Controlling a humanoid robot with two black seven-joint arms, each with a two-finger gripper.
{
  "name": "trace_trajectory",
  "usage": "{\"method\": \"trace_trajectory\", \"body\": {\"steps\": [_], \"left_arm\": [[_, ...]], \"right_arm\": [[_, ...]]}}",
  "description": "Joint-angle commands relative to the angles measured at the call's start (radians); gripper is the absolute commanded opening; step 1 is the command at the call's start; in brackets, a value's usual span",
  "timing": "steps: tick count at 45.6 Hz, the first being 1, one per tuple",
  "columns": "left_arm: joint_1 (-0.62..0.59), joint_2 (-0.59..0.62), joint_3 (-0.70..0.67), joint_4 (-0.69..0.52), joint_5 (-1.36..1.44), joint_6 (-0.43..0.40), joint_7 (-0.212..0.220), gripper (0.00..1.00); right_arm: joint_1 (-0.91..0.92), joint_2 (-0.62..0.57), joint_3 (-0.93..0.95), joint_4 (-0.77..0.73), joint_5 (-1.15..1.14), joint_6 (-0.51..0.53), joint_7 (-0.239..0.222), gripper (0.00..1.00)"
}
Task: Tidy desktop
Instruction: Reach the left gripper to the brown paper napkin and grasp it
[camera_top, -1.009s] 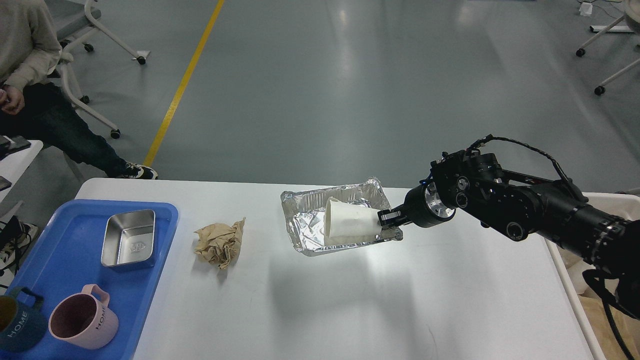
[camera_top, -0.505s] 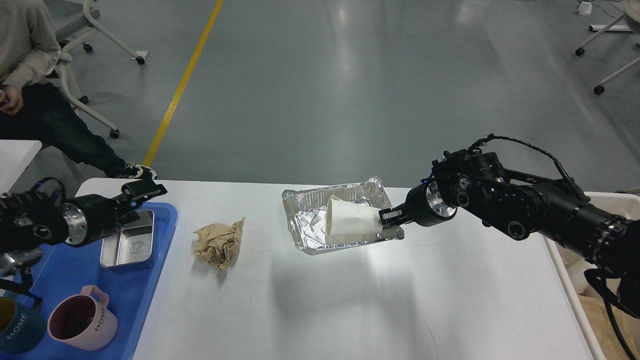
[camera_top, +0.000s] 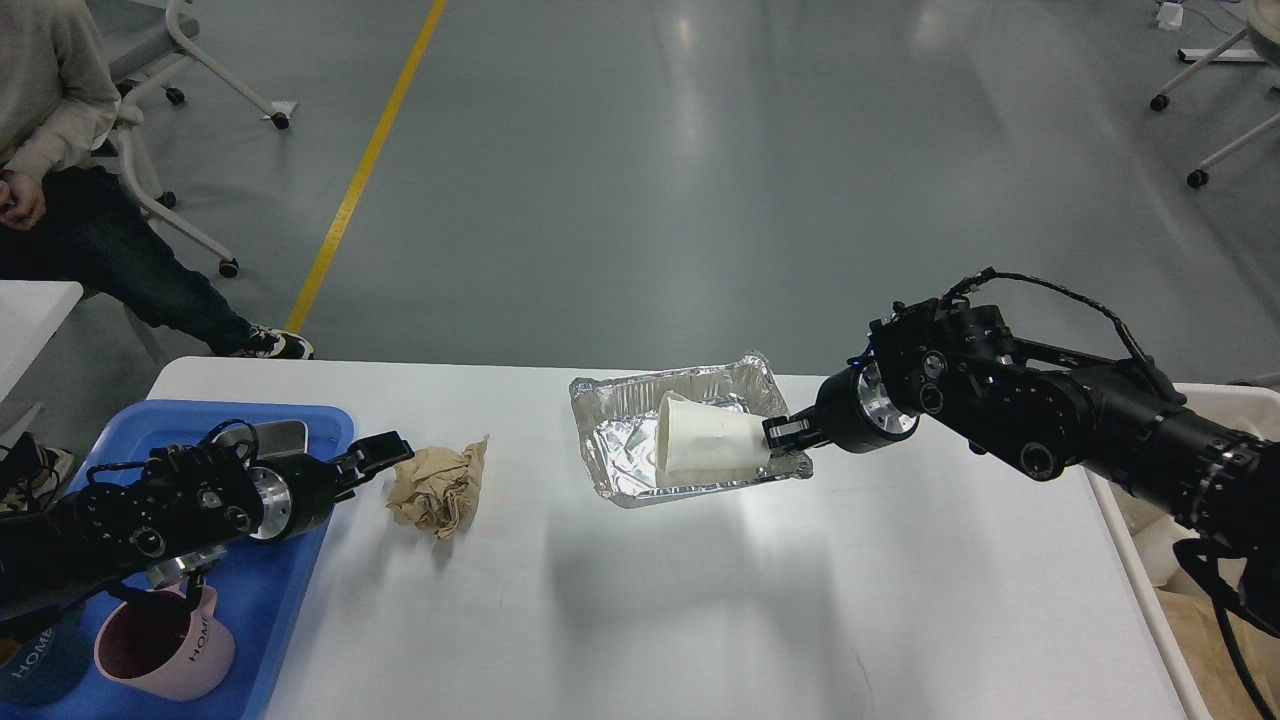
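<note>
While the left gripper (camera_top: 385, 455) reaches low over the blue tray (camera_top: 290, 580), fingers apart, its tips sit just left of the crumpled brown paper (camera_top: 437, 487) on the white desktop (camera_top: 640, 600). Right of that paper, held up above the desktop, is a crinkled foil tray (camera_top: 610, 465) holding a tipped white paper cup (camera_top: 705, 447). Farther right, the right gripper (camera_top: 783, 432) is clamped on the foil tray.

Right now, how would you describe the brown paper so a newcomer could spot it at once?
Start from the white desktop and find the blue tray at its left end. Just right of that tray, with the left pincer close beside it, lies the crumpled brown paper, well left of the foil tray. It is the only tan, wrinkled, shapeless thing on the desktop.
</note>
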Motion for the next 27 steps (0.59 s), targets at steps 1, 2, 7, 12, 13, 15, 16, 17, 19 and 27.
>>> {"method": "trace_trajectory", "body": {"steps": [1,2,7,12,13,15,16,17,19,27], "left_arm": [[0.011,-0.034,0.003,0.029,0.000,0.000,0.000,0.96],[0.017,-0.040,0.001,0.035,0.000,0.000,0.000,0.96],[0.042,-0.069,0.000,0.067,0.008,0.002,-0.005,0.96],[0.058,-0.096,-0.003,0.095,0.042,0.011,-0.031,0.95],[0.062,-0.102,-0.003,0.101,0.045,0.011,-0.034,0.94],[0.065,-0.114,-0.003,0.108,0.045,0.011,-0.035,0.92],[0.065,-0.120,-0.003,0.112,0.045,0.012,-0.035,0.90],[0.065,-0.126,-0.002,0.113,0.045,0.014,-0.035,0.88],[0.065,-0.134,-0.003,0.113,0.046,0.014,-0.035,0.81],[0.065,-0.140,-0.002,0.113,0.048,0.014,-0.032,0.44]], "right_arm": [[0.000,0.000,0.000,0.000,0.000,0.000,0.000,0.00],[0.000,0.002,0.001,0.000,0.000,0.000,0.000,0.00],[0.000,0.000,0.003,0.000,0.000,0.000,0.000,0.00],[0.000,-0.011,0.008,0.001,0.000,-0.002,0.002,0.00],[0.000,-0.011,0.009,0.001,0.000,-0.002,0.002,0.00],[0.000,-0.012,0.009,0.003,0.002,-0.002,0.002,0.00],[0.000,-0.012,0.009,0.003,0.002,-0.002,0.002,0.00],[0.000,-0.012,0.009,0.001,0.002,-0.002,0.002,0.00],[0.000,-0.012,0.009,0.003,0.002,-0.002,0.002,0.00],[0.000,-0.012,0.009,0.001,0.002,-0.002,0.002,0.00]]}}
